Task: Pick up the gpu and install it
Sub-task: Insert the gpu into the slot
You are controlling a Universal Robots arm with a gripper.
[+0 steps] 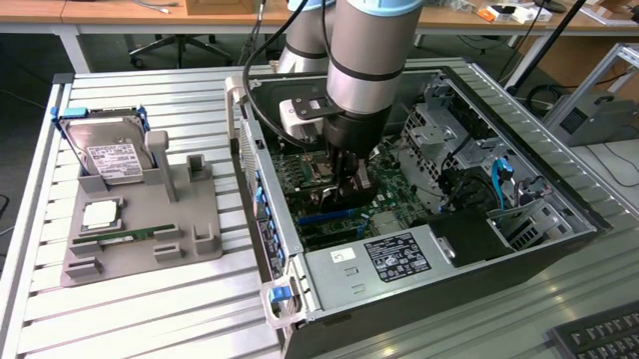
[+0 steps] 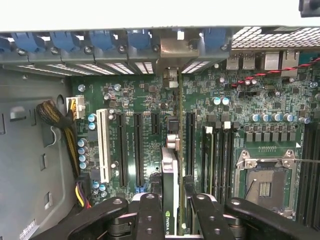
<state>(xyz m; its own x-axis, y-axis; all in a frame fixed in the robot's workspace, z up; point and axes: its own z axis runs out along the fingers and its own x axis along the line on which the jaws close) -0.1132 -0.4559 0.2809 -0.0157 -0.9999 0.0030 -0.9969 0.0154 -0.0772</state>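
Note:
The gpu [image 2: 170, 185] is seen edge-on in the wrist view, a thin dark card with a green logo. It stands upright over the motherboard [image 2: 240, 125], in line with the long black slots. Its silver bracket [image 2: 170, 47] reaches the rear slot openings. My gripper [image 2: 172, 212] is shut on it, one black finger on each face. Whether the card sits fully in a slot I cannot tell. In the exterior view my gripper [image 1: 349, 187] is down inside the open computer case [image 1: 589, 217], and the arm covers most of the card.
A grey fixture [image 1: 190, 224] at the exterior view's left carries a silver hard drive [image 1: 112, 158], a processor chip [image 1: 100, 213] and a green memory stick [image 1: 130, 236]. Around the gripper are the drive cage [image 1: 439, 127], power supply [image 1: 390, 258], processor socket [image 2: 263, 185] and cables [image 2: 55, 120].

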